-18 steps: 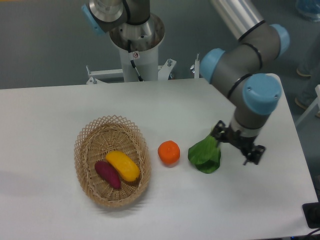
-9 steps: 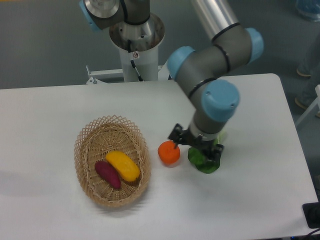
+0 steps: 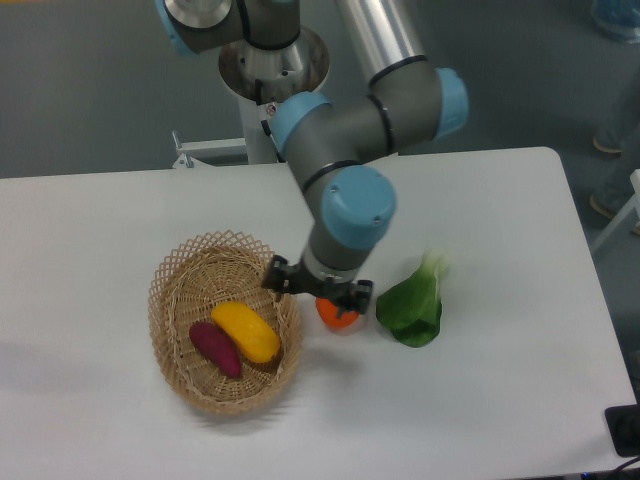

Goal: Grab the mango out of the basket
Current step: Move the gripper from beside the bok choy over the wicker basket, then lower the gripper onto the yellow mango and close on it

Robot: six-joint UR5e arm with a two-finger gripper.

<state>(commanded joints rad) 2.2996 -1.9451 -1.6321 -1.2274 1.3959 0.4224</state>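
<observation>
Arm count: we see one arm [image 3: 350, 110], grey with blue joint caps, reaching from the far side of the table down toward the middle.
Gripper: one gripper [image 3: 317, 292], hanging above the gap between the basket's right rim and the orange fruit; the wrist covers most of it.
Gripper state: we cannot tell whether the fingers are spread or pressed together; only dark ends show on either side of the wrist, and we see nothing held in them.
Basket count: one basket [image 3: 176, 281], oval woven wicker with a lattice rim, standing on the left half of the table.
Basket contents: we count two fruits inside.
Mango: one mango [image 3: 246, 332], yellow-orange and elongated, lying in the basket toward its right and near part, its long axis running from far-left to near-right.
Purple fruit: one dark purple-red oblong [image 3: 215, 349], lying just left of the mango, parallel to it and touching it or nearly so.
Orange fruit: one round orange fruit [image 3: 338, 316], on the table just right of the basket, partly hidden by the gripper above it.
Leafy vegetable: one green leafy vegetable [image 3: 412, 307], on the table just right of the orange fruit, its pale stalk end pointing to the far side.
Table: one white table [image 3: 90, 220] bearing all of these.
Total loose items: we count four, two in the basket and two on the table.
</observation>
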